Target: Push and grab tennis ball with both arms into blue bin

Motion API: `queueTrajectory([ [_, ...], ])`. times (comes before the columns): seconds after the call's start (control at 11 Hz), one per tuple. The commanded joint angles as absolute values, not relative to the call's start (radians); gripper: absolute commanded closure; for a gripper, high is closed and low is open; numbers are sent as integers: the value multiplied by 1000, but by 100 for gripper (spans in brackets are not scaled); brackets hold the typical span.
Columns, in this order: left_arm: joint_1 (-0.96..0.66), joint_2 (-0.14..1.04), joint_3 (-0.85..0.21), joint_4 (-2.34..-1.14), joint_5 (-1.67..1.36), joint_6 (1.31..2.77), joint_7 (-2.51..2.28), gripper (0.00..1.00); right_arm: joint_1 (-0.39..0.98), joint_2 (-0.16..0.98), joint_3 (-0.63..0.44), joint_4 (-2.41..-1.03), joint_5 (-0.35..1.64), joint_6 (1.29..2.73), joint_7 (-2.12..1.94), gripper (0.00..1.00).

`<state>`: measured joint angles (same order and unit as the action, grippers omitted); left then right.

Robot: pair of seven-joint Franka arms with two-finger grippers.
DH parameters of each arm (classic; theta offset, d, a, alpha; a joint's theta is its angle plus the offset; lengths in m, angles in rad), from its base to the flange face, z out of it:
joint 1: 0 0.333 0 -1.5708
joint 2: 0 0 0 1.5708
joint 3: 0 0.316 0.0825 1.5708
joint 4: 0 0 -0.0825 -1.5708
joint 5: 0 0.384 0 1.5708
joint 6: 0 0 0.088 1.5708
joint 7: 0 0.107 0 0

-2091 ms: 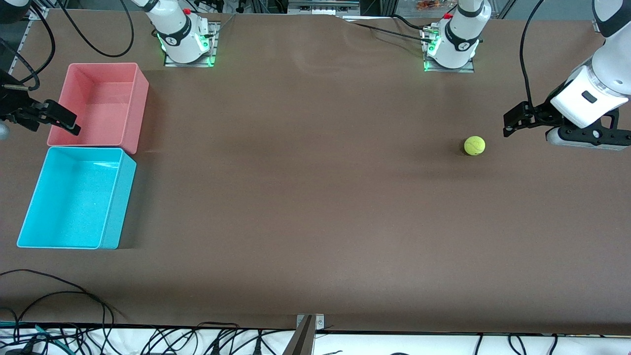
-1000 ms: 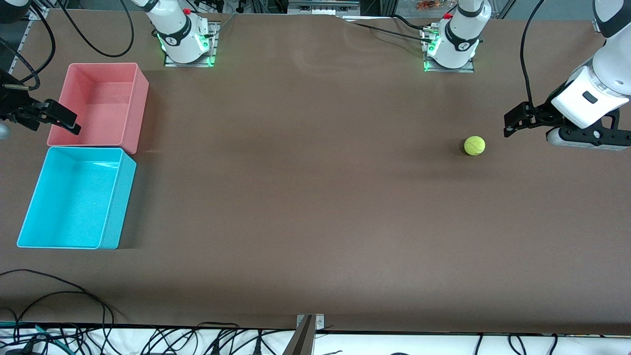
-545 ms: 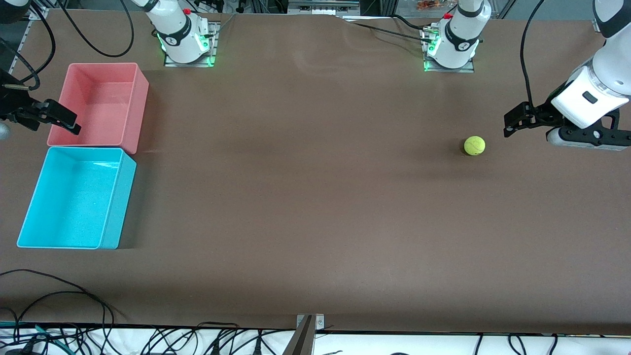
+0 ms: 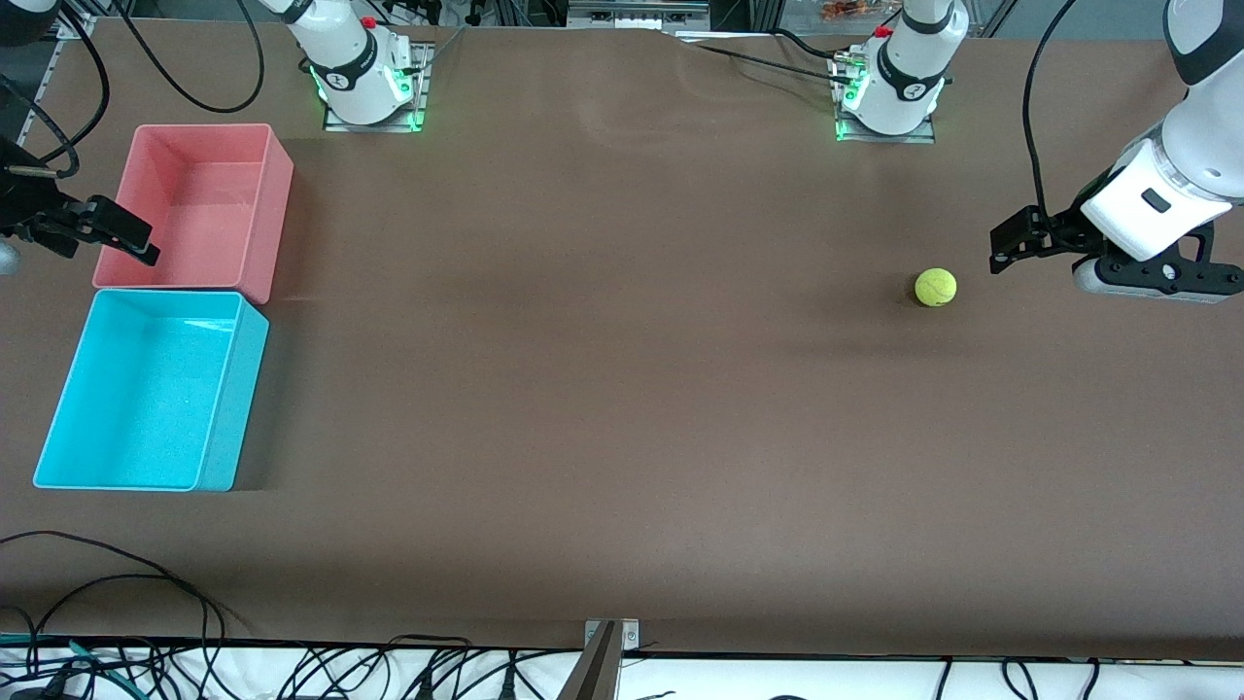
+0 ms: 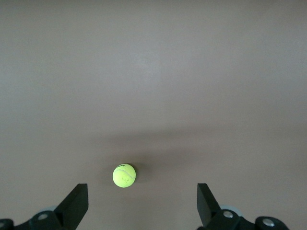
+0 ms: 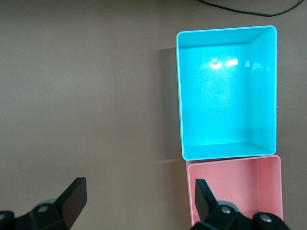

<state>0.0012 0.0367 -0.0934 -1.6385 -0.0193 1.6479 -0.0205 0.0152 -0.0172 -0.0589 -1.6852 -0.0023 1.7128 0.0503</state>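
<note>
The blue bin [image 4: 151, 389] is sitting nearest the camera at the right arm's end of the table, empty, with the pink bin [image 4: 199, 206] touching it just farther back. The ball [image 4: 935, 287] is resting on the bare table [image 4: 603, 389] toward the left arm's end, well apart from both bins, so nothing of the task is done yet.

My left gripper [image 4: 1011, 243] is hovering over the table just beside the ball, fingers spread wide and holding nothing. In the left wrist view the ball [image 5: 123, 175] is showing between my two fingers [image 5: 74, 206], off-centre toward one of them. What is changing: compared with half a second ago my left wrist is easing slightly toward the ball and a touch lower (small shift, ball not budging). I'm judging this as the start of the approach for the push toward the right arm's side.

My right gripper [image 4: 107, 231] is waiting over the pink bin's edge, fingers [image 6: 72, 199] wide open, empty, unmoved.
</note>
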Motion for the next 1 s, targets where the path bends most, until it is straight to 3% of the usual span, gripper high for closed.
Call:
queueTrajectory([
  [0.0, 9, 35, -97, -1626, -26, 1634, 2, 0, 11, -6, -57, -1654, -8, 1692, 35, 0],
  [0.91, 8, 35, -100, -1628, -26, 1634, -8, 0, 11, -6, -57, -1654, -8, 1692, 38, 0],
])
